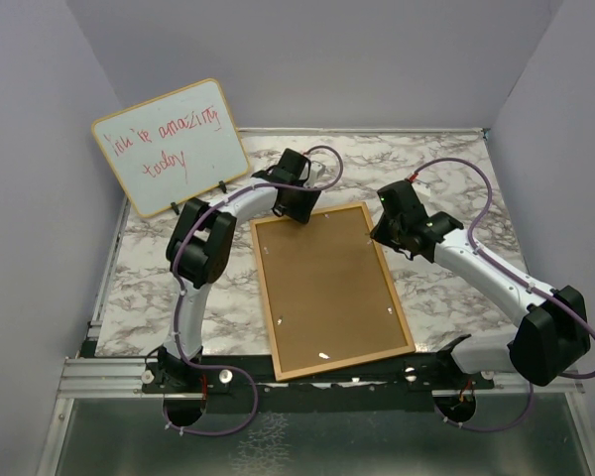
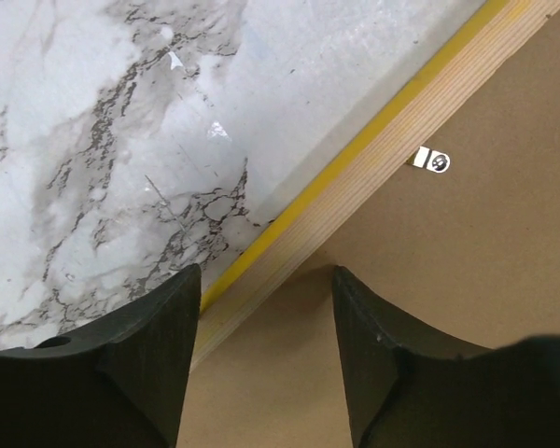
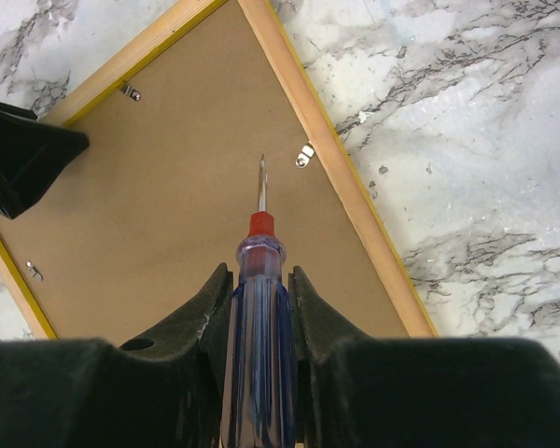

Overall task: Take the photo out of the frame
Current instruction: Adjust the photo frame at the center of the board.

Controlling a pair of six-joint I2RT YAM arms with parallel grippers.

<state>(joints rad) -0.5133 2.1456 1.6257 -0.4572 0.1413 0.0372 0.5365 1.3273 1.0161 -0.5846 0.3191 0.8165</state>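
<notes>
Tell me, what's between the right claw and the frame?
A screwdriver, gripped in the right claw, pointing at the frame; the right wrist view shows it.

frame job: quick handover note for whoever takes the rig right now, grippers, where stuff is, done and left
The left gripper is open over the far edge of the frame, holding nothing.
The right gripper is shut on a screwdriver, tip above the backing, just short of a clip by the right edge.
The frame lies back up on the table; the photo is not visible, presumably under the backing.
Done: nothing out yet.
Left: turn the clips, lift the backing, take the photo out.
</notes>
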